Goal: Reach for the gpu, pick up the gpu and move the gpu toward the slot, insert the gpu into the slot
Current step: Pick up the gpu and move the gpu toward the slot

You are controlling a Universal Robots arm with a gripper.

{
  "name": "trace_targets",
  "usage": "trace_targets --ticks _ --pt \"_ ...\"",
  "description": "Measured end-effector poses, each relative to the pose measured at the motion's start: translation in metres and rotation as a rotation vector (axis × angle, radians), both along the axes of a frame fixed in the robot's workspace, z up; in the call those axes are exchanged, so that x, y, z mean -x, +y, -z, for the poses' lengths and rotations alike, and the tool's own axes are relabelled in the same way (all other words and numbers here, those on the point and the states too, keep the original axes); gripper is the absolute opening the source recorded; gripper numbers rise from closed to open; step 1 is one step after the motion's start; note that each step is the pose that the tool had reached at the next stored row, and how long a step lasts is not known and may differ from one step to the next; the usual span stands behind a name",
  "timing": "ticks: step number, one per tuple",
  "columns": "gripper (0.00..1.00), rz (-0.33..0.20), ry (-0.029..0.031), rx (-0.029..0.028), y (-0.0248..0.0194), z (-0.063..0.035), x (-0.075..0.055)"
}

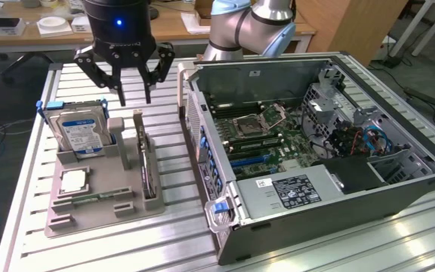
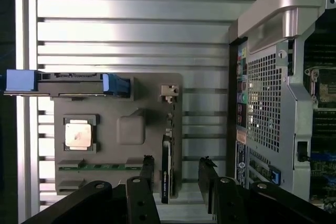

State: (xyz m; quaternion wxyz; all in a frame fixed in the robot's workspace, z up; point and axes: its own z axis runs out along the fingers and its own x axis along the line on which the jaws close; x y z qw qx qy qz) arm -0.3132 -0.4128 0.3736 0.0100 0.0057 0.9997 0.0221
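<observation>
Slatted metal desk (image 1: 174,229), gripper (image 1: 134,102) spread wide and empty, gpu (image 1: 146,165) on edge in grey tray (image 1: 89,222) below gripper, slot (image 1: 249,161) inside open computer case (image 1: 338,218), well apart from gripper.

No word or number can be read for certain; the print is too small on every label. Inside the computer case (image 1: 421,164), the grey power supply box (image 1: 249,199) bears a black label (image 1: 296,190) with white print; a small white sticker (image 1: 263,182) sits just beside that label. On the exterior view's left of the case, the hard drive (image 1: 57,122) carries a blue-and-white label (image 1: 81,135). Behind it, nearer the case, the gripper (image 1: 134,102) has pale brand lettering on its black body, not legible, and a small blue light above the lettering.
</observation>
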Motion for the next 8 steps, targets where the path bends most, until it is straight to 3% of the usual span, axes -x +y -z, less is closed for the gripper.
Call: trace_targets --ticks 8 --pt "0.47 0.0 0.0 -0.0001 -0.0028 0.005 0.0001"
